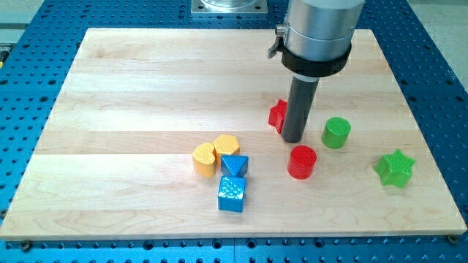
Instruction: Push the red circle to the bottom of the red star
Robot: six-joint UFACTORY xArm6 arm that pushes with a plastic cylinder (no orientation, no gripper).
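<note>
The red circle (pixel 301 161) is a short red cylinder standing right of the board's middle. The red star (pixel 277 115) lies up and to the left of it, and the rod hides its right part. My tip (pixel 293 139) rests on the board at the star's right side, just above the red circle's upper left edge. I cannot tell whether the tip touches the star. A small gap shows between the tip and the red circle.
A green circle (pixel 336 133) stands to the right of my tip. A green star (pixel 395 169) lies at the far right. A yellow heart (pixel 215 154), a blue triangle (pixel 235 164) and a blue cube (pixel 232 193) cluster left of the red circle. The wooden board (pixel 146 88) ends near the view's bottom.
</note>
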